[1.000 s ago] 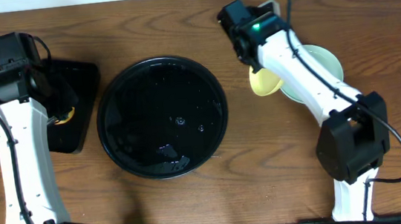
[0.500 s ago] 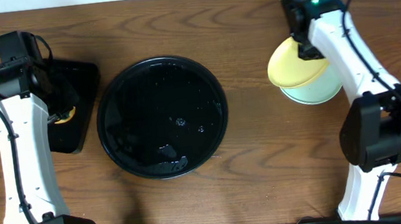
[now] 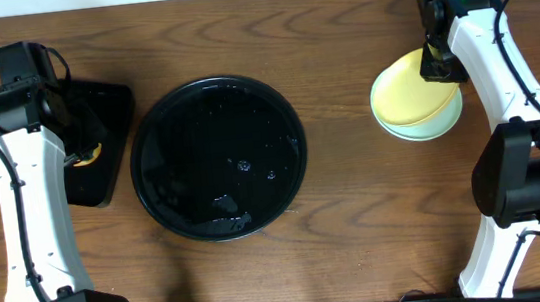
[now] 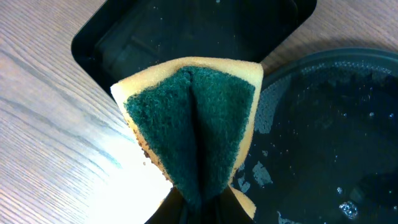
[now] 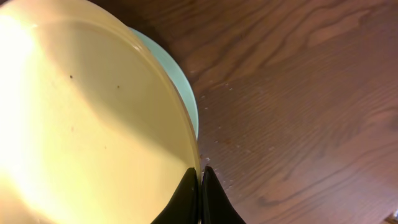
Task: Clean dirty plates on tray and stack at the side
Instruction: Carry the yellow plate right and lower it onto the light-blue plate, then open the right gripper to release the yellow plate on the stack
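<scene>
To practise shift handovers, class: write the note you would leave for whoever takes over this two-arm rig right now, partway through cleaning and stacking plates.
Left gripper: shut on the sponge, by the rectangular tray.
Right gripper: shut on the rim of the yellow plate, held over a mint-green plate off to the right.
Done: no plate lies on the round tray.
Left: lower the yellow plate onto the mint-green plate and release it. How many plates lie beneath cannot be told.
</scene>
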Robot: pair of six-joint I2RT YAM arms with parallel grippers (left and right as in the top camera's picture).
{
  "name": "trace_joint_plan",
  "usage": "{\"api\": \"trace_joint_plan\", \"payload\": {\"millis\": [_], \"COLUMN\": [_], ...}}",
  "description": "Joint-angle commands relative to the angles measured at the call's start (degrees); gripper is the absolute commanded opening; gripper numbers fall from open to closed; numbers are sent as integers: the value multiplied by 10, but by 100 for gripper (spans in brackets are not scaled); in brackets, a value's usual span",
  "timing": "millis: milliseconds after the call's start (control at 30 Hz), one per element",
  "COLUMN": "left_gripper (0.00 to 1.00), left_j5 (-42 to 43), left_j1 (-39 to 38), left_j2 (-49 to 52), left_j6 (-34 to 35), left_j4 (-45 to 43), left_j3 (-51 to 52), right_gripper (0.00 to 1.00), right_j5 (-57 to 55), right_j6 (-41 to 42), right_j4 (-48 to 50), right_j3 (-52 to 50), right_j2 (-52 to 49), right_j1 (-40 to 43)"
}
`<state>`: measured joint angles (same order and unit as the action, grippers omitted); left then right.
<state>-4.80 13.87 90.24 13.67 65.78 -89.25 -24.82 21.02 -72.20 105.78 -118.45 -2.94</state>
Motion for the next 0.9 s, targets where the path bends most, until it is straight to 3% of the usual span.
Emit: {"api": "trace_joint_plan", "payload": {"millis": [0,600,633,667,733,767,867], "left_gripper": [10,8,9,8,8,8,9], "left_j5": [-1,-1,-1,-1,-1,-1,-1], "left_j1": [2,2,2,2,2,2,2], "left_j2": [4,4,4,4,4,4,4], "left_j6": [3,3,3,3,3,3,3], "left_j4": [2,8,8,8,7,6,4], "left_j3": [2,2,2,2,2,2,2], "right_gripper": [1,2,16,43,88,99,99], "right_j5": [45,88,88,89,89,92,110], "right_j6": [-5,13,13,12,12,12,-6], "right_j4": [1,78,77,77,77,78,81], "right_j3": [-11,-141,-141,-141,-141,-141,-141], "right_j2": [11,11,11,11,11,11,11], "right_j1": [3,2,2,2,2,2,2]}}
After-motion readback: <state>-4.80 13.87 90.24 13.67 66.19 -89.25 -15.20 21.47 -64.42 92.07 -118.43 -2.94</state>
